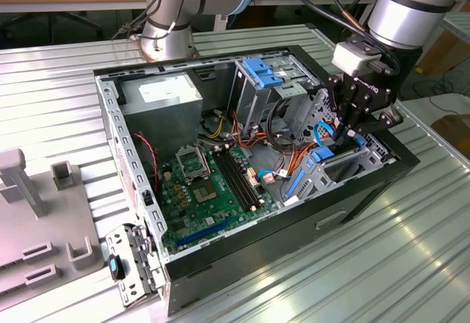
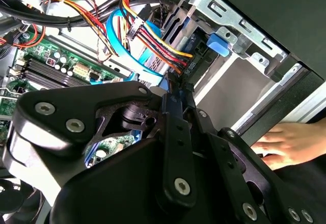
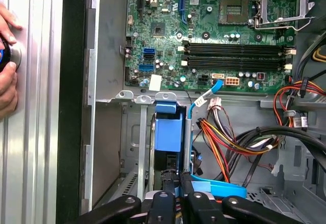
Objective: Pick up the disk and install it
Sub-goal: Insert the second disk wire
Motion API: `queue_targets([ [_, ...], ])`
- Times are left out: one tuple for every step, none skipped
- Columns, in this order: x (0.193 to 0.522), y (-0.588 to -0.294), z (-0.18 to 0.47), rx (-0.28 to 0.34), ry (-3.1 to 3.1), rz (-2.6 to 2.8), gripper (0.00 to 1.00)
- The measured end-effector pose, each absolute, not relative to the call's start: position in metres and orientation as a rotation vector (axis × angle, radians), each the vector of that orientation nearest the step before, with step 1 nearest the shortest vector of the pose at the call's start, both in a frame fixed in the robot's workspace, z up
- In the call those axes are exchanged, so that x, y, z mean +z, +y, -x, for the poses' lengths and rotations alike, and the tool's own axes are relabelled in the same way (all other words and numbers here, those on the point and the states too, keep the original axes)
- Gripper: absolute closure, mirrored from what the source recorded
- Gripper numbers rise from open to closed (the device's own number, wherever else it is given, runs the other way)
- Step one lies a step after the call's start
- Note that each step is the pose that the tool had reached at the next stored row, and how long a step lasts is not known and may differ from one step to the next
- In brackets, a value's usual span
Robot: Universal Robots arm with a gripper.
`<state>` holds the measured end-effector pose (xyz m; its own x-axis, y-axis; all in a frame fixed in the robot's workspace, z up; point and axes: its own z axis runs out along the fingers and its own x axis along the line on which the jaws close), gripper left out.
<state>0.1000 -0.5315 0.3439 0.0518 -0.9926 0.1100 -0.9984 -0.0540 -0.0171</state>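
Observation:
The disk (image 1: 334,163), dark grey with bright blue rails, stands on edge in the drive bay at the case's corner on the exterior view's right. My gripper (image 1: 344,138) reaches down from above and is shut on the disk's upper edge. In the first wrist view the disk (image 3: 167,128) shows end-on as a blue block inside the metal bay, with the gripper (image 3: 177,184) closed narrowly on it. In the second wrist view the gripper (image 2: 175,89) pinches it beside the cables; the black gripper body hides most of the disk.
The open computer case (image 1: 110,125) holds a green motherboard (image 1: 205,183), a power supply (image 1: 161,92), a tall cage with a blue latch (image 1: 261,70) and orange, red and blue cables (image 3: 229,147) close to the bay. A person's hand (image 3: 6,66) rests outside the case wall.

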Motion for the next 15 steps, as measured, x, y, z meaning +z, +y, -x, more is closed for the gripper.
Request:
queue_targets([
  [0.3439, -0.5315, -0.1, 0.141, -2.116, -2.231, 0.84],
  [0.3438, -0.5315, -0.1, 0.142, -2.116, -2.231, 0.84],
  [0.3437, -0.5315, -0.1, 0.142, -2.116, -2.231, 0.84],
  [0.3424, -0.5315, -0.1, 0.141, -2.116, -2.231, 0.84],
  [0.3414, -0.5315, -0.1, 0.142, -2.116, -2.231, 0.84],
  [0.3407, -0.5315, -0.1, 0.142, -2.116, -2.231, 0.84],
  [0.3402, -0.5315, -0.1, 0.142, -2.116, -2.231, 0.84],
  [0.3395, -0.5315, -0.1, 0.142, -2.116, -2.231, 0.84],
  [0.3387, -0.5315, -0.1, 0.142, -2.116, -2.231, 0.84],
  [0.3379, -0.5316, -0.1, 0.141, -2.116, -2.231, 0.84],
  [0.3376, -0.5315, -0.1, 0.142, -2.116, -2.231, 0.84],
  [0.3368, -0.5315, -0.1, 0.142, -2.116, -2.231, 0.84],
  [0.3362, -0.5316, -0.1, 0.142, -2.116, -2.231, 0.84],
  [0.3355, -0.5316, -0.1, 0.142, -2.116, -2.231, 0.84],
  [0.3349, -0.5316, -0.1, 0.142, -2.116, -2.231, 0.84],
])
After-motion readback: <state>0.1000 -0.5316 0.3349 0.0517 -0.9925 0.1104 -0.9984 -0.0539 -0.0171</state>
